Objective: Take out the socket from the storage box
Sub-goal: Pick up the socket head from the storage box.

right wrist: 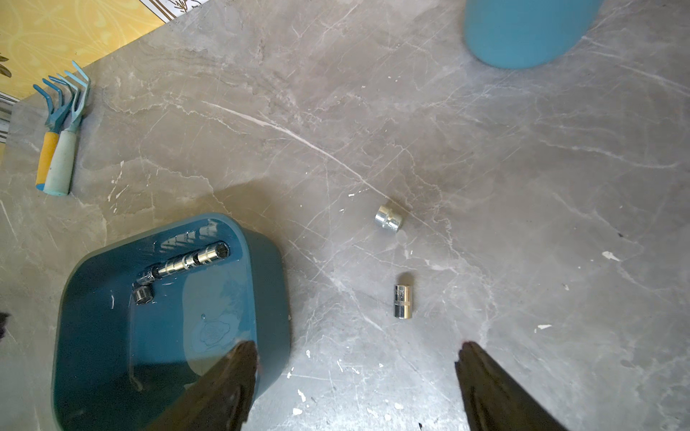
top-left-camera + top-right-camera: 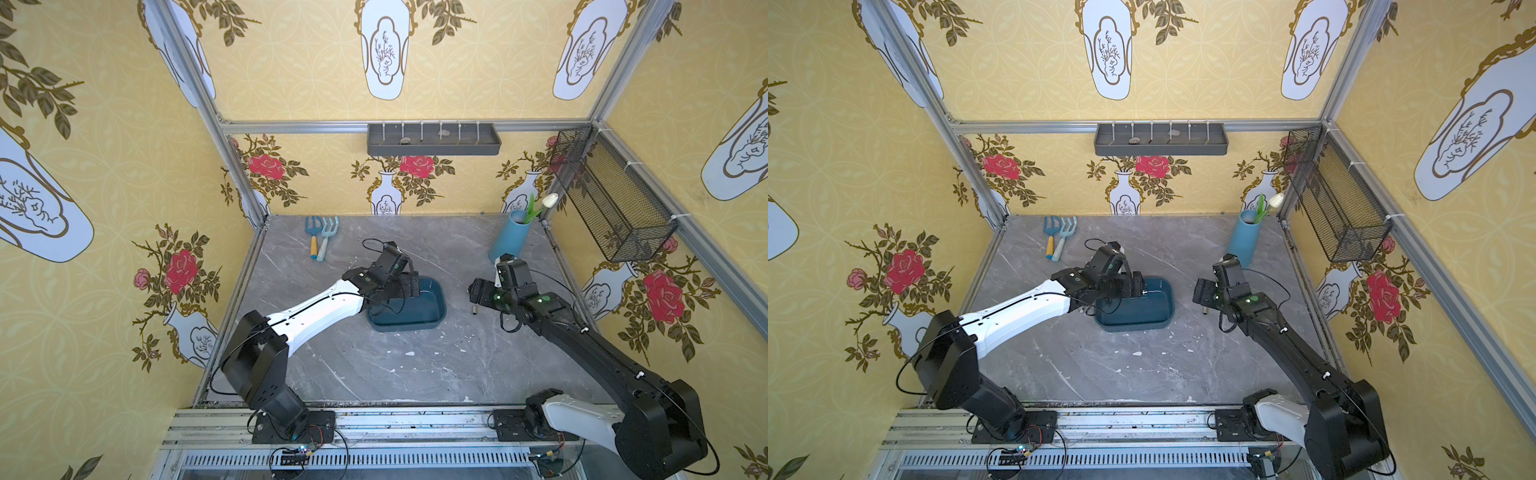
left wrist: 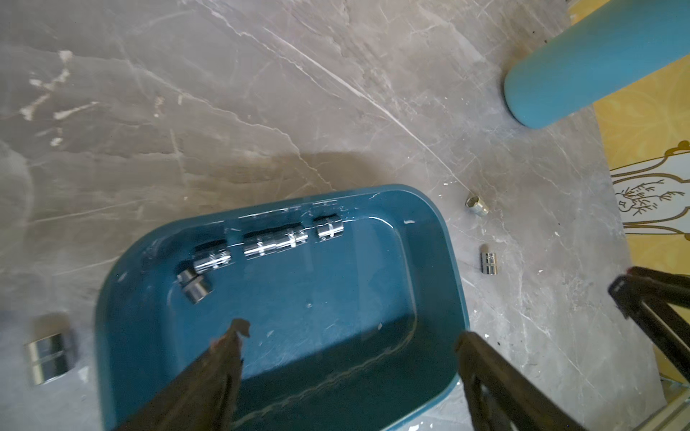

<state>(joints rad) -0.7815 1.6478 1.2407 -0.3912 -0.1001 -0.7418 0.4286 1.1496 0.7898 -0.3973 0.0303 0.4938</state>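
Observation:
The storage box (image 2: 415, 311) is a shallow dark teal tub in mid-table, seen in both top views (image 2: 1142, 311). Several chrome sockets (image 3: 274, 242) lie along its far wall, one more (image 3: 194, 285) beside them. My left gripper (image 3: 353, 334) hangs open over the box's near part, nothing between its fingers. My right gripper (image 1: 356, 347) is open above bare table right of the box (image 1: 112, 336). Two sockets (image 1: 403, 301) (image 1: 388, 217) lie loose on the table ahead of it. Another socket (image 3: 48, 352) lies outside the box's other side.
A blue vase (image 2: 509, 237) with a white tulip stands at the back right, close behind the right arm. Two small garden tools (image 2: 322, 241) lie at the back left. A grey wall tray (image 2: 434, 139) and a black mesh basket (image 2: 611, 195) hang on the walls.

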